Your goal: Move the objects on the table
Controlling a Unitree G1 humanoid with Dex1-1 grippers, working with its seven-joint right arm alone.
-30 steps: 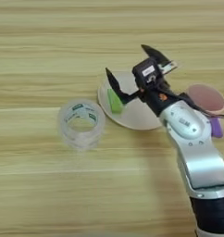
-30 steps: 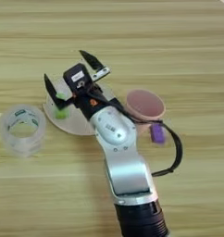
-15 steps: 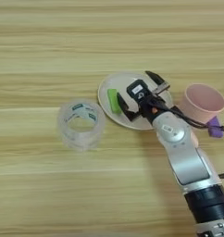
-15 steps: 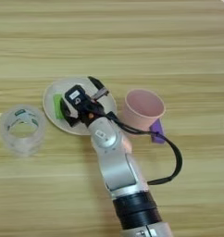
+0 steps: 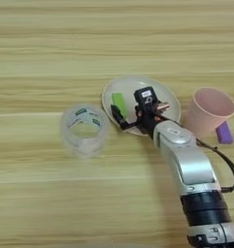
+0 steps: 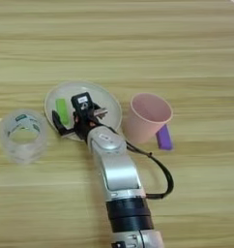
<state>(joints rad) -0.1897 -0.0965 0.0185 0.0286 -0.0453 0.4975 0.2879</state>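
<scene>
A pale plate (image 5: 165,89) lies on the wooden tabletop (image 5: 51,43), with a small green block (image 5: 120,102) resting on its left part. The hand (image 5: 133,116) sits low over the plate, just right of the block; its black fingers (image 5: 118,114) are spread apart and grip nothing, one finger lying close beside the block's near end. The silver forearm (image 5: 186,162) runs in from the bottom right. A clear tape roll (image 5: 84,131) stands to the left of the plate, apart from it. Right of the plate a pink cup (image 5: 208,111) stands, with a purple piece (image 5: 224,133) at its near right side.
</scene>
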